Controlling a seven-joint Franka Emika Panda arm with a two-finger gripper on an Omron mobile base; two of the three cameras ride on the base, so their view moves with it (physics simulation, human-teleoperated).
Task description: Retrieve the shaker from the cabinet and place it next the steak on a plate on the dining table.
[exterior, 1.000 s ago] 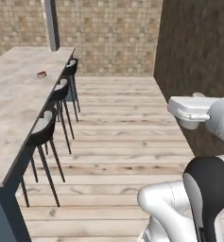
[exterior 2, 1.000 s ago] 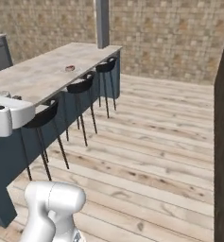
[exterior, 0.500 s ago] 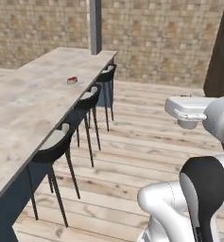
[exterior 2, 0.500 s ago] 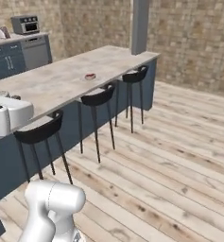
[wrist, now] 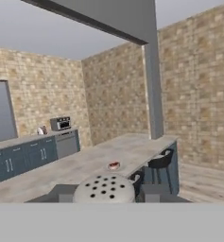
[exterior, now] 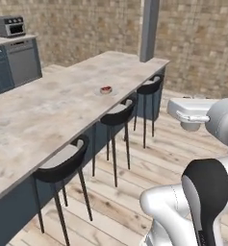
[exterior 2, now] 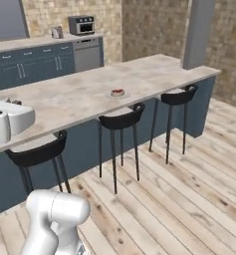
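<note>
Hand view: shaker (wrist: 104, 188) seen cap-on, pale perforated dome, low centre, wedged btwn the two dark fingertips (wrist: 61, 193).
Gripper (wrist: 106, 194): clamped on shaker, one finger each side.
Left, far: counter (exterior 2: 40, 46) w/ blue cupboard fronts along brick wall; small oven (exterior 2: 81, 24) on top.
Dining table (exterior: 48, 110): long beige stone top, dark blue base, runs from near left to far right, ends at grey pillar (exterior: 149, 30).
Plate (exterior: 106, 90): on table, far half, near stool-side edge; steak (exterior 2: 117, 91) on it, red-brown.
Shaker vs plate: well apart.
Right of table: three black stools (exterior 2: 120, 121) in a row, on wood floor.
</note>
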